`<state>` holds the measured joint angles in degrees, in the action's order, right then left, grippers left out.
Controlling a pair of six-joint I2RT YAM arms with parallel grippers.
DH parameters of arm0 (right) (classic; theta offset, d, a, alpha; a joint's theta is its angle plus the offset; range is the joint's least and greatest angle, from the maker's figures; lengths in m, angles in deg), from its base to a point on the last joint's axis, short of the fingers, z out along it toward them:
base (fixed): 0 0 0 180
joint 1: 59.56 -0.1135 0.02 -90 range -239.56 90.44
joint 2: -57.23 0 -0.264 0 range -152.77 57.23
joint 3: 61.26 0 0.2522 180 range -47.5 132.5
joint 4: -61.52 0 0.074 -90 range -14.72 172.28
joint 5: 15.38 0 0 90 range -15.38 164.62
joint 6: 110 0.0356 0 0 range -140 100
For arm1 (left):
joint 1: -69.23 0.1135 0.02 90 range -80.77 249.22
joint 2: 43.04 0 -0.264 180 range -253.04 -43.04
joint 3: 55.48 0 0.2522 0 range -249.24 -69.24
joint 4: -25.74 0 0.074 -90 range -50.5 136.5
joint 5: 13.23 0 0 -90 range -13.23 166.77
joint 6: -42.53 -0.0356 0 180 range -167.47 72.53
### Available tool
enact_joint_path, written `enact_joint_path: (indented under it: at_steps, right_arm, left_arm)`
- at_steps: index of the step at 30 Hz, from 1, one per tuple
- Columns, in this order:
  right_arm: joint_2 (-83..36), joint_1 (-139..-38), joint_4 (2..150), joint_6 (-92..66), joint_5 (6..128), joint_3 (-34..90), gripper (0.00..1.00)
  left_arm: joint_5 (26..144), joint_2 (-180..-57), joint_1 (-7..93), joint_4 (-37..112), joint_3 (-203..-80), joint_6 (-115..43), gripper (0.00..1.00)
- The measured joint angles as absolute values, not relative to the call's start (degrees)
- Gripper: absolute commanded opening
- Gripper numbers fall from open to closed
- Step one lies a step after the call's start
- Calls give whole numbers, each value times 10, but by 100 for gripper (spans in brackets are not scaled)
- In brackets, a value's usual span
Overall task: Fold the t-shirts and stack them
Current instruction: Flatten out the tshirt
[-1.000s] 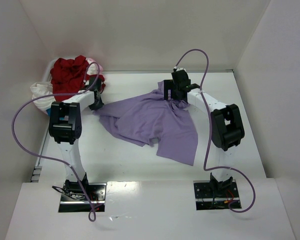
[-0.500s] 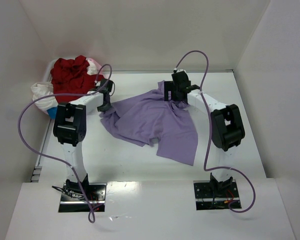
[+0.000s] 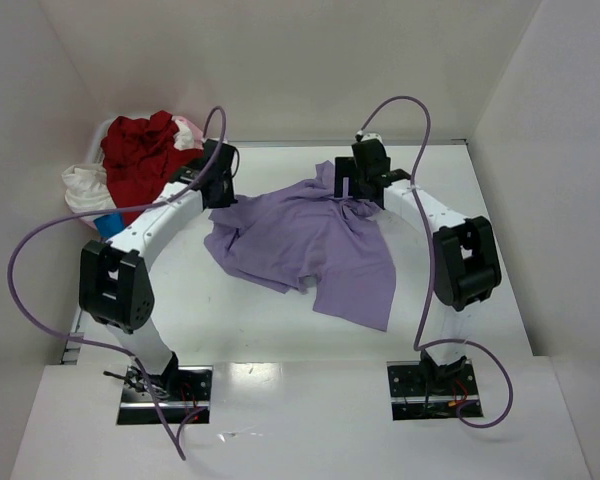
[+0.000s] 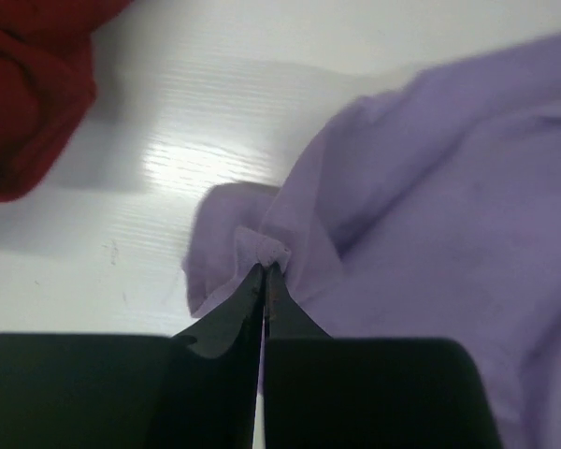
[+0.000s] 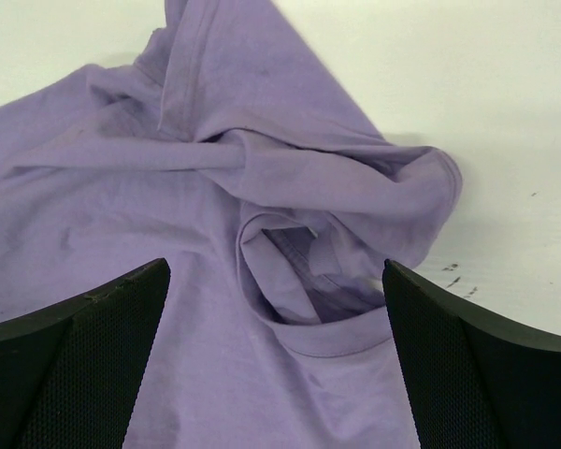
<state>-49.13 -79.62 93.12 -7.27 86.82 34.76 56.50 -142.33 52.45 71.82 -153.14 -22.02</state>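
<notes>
A lavender-purple t-shirt [image 3: 315, 240] lies crumpled in the middle of the white table. My left gripper [image 3: 223, 187] is shut on a pinch of its left edge [image 4: 266, 251], low at the table. My right gripper [image 3: 352, 190] is open above the shirt's far right part, with the collar [image 5: 332, 323] between its fingers [image 5: 70, 365]. A bright red t-shirt [image 3: 140, 155] lies in a heap at the far left, with a white one [image 3: 80, 185] beside it and a bit of pale pink one [image 3: 190, 130] behind. The red cloth also shows in the left wrist view [image 4: 23, 84].
White walls close the table at the back and both sides. Purple cables [image 3: 40, 250] loop off both arms. A small blue item [image 3: 108, 222] sits by the clothes heap. Bare table [image 3: 480, 200] lies right of the shirt.
My left arm has stretched forward and right, carrying the shirt's left edge with it towards the back. My right gripper has shifted slightly back and right over the shirt.
</notes>
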Motion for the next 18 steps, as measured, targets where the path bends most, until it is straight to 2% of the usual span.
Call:
enact_joint_path:
  at_steps: [4,9,10,11,12,15,18]
  right_arm:
    - [-482,-794,929,-72,868,345,100]
    - [-475,-794,927,-71,865,335,100]
    - [-474,-794,928,-70,865,333,100]
    - [-472,-794,927,-70,864,330,100]
    - [-471,-794,927,-70,864,327,100]
    - [-471,-794,928,-70,864,325,100]
    - [-471,-794,926,-66,861,325,100]
  left_arm:
    - [615,-1400,473,735,-1517,-220,0]
    - [683,-1398,403,748,-1426,-204,2]
    - [694,-1398,395,755,-1410,-201,7]
    - [705,-1397,388,761,-1395,-197,30]
    - [713,-1397,383,766,-1383,-195,43]
    - [726,-1383,375,782,-1360,-177,63]
    - [725,-1363,375,788,-1360,-170,68]
